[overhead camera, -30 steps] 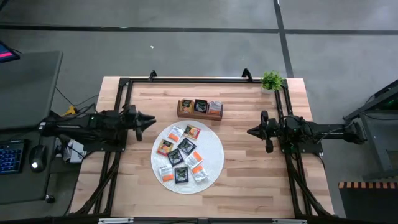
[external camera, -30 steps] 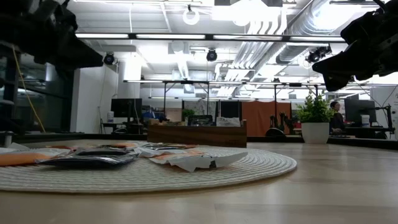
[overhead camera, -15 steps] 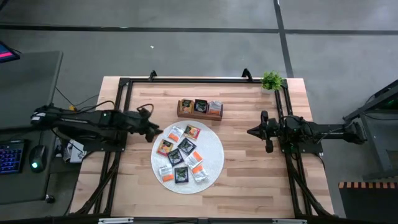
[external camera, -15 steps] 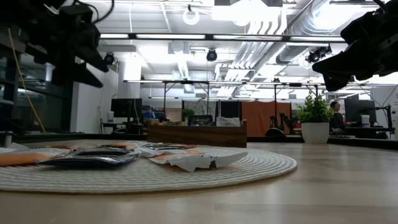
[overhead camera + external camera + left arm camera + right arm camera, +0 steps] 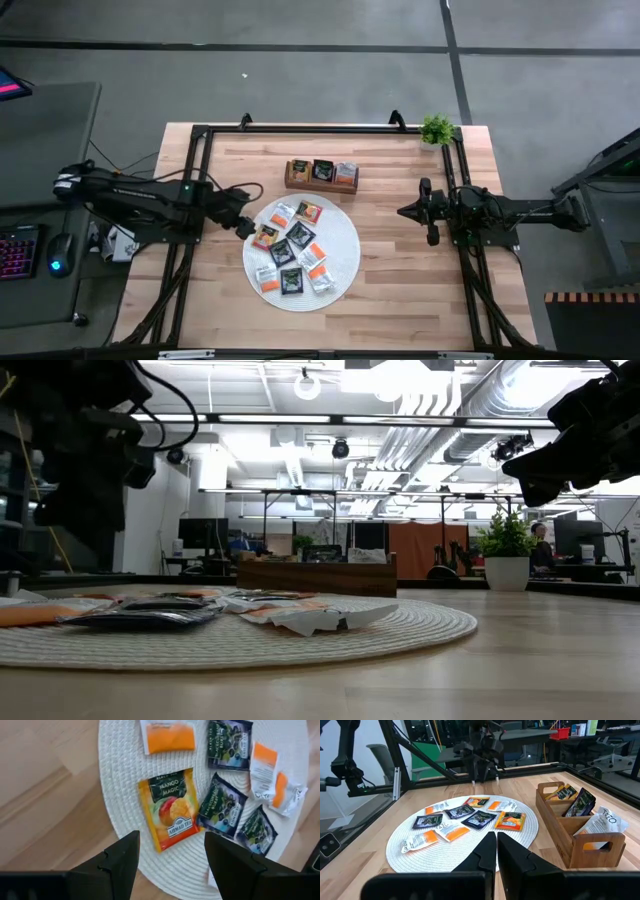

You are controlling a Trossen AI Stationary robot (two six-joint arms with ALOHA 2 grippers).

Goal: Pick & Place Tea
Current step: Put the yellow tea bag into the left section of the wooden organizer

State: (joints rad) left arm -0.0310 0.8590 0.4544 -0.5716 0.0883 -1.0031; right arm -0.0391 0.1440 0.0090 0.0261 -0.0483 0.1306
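Several small tea sachets, black, orange and white, lie flat on a round white woven mat (image 5: 302,250) at the table's middle. My left gripper (image 5: 171,840) is open and tipped downward over the mat's left edge (image 5: 247,226). Its fingers stand either side of an orange mango sachet (image 5: 170,810), above it and touching nothing. A brown wooden tray (image 5: 321,175) behind the mat holds three sachets standing in its compartments. My right gripper (image 5: 495,845) is shut and hovers level at the table's right (image 5: 405,212), away from the mat.
A small potted plant (image 5: 437,129) stands at the far right corner. The black frame rails (image 5: 190,180) run along the table's left, right and far sides. Bare wood lies between the mat and my right gripper and along the near edge.
My left gripper has moved toward the table's near side, over the mat's left edge. It has sunk, tipped from level to pointing down, rolled, and opened. The sachets have stayed where they were.
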